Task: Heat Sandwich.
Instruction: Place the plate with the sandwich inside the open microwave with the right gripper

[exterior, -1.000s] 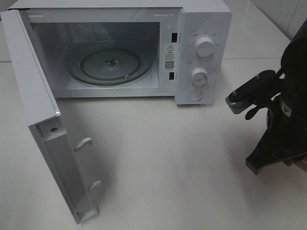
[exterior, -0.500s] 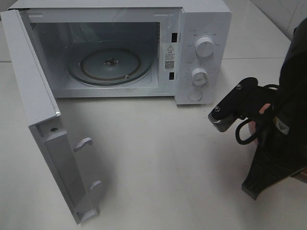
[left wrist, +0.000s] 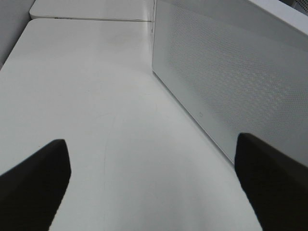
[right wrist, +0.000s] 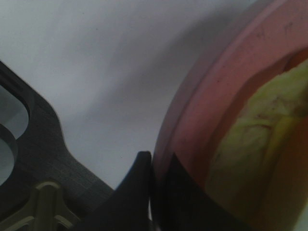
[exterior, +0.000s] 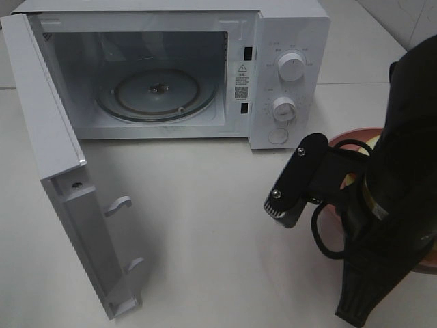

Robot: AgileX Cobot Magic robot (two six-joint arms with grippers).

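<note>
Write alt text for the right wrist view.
The right gripper is shut on the rim of a pink plate, seen close up. The sandwich lies on the plate, its yellow-green layer showing. A pale table fills the rest.

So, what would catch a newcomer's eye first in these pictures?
The white microwave at the back left, its door swung wide open toward the camera, the glass turntable visible inside. Then, on the right, the black right gripper pinching the rim of a pink plate that carries the sandwich.
</note>
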